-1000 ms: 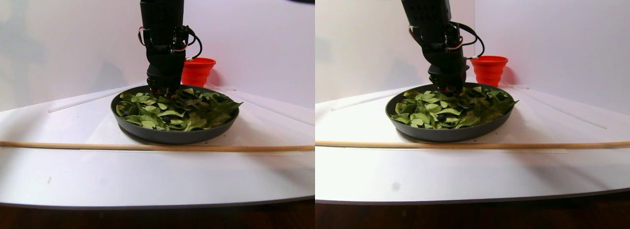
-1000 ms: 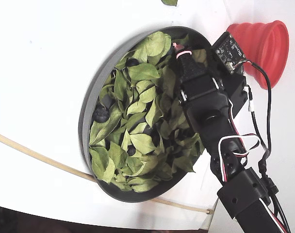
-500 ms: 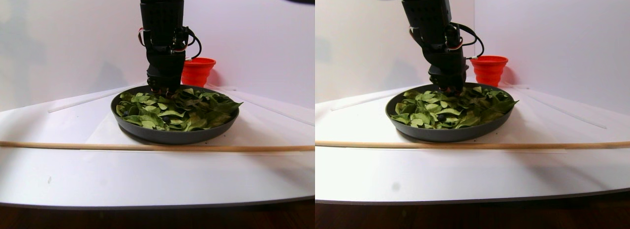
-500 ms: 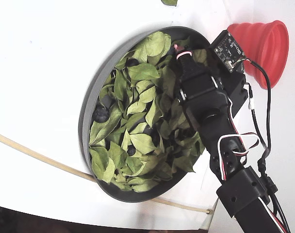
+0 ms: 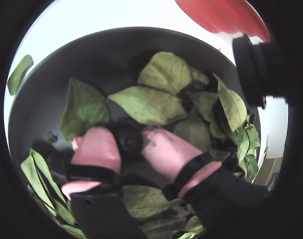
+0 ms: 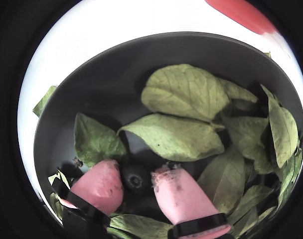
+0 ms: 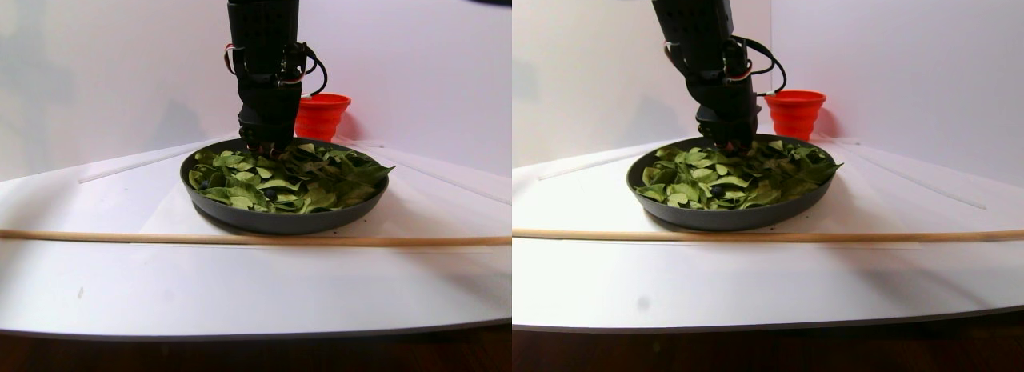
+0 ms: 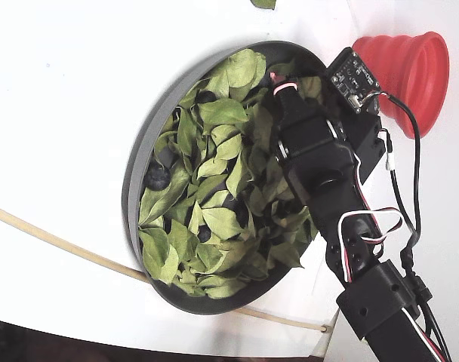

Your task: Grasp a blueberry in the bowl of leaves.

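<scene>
The dark grey bowl holds many green leaves. My gripper, with pink fingertips, reaches down to the bowl floor at the far side of the bowl in the stereo pair view. A dark blueberry sits between the two fingers, touching both as far as I can see. In the fixed view the gripper is at the bowl's upper right rim. Other blueberries lie among the leaves.
A red ribbed cup stands just beyond the bowl, close to the arm. A thin wooden stick lies across the white table in front of the bowl. A loose leaf lies outside the rim.
</scene>
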`<state>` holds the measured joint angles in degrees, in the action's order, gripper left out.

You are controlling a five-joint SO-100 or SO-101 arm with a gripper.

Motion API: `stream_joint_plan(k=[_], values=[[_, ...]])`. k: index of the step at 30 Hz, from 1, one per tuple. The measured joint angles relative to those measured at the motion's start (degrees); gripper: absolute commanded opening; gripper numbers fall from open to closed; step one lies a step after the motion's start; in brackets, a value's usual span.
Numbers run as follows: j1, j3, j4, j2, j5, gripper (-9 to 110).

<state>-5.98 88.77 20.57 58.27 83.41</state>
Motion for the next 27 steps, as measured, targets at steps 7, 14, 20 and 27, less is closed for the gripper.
stream_joint_plan(k=[7, 14, 20, 27], values=[[-0.4, 1.6, 0.0, 1.3, 0.1, 10], [-0.4, 2.9, -1.0, 3.0, 0.1, 10], [-0.5, 4.6, -1.1, 5.2, 0.1, 10], [-1.4, 5.4, -1.1, 7.0, 0.1, 10]])
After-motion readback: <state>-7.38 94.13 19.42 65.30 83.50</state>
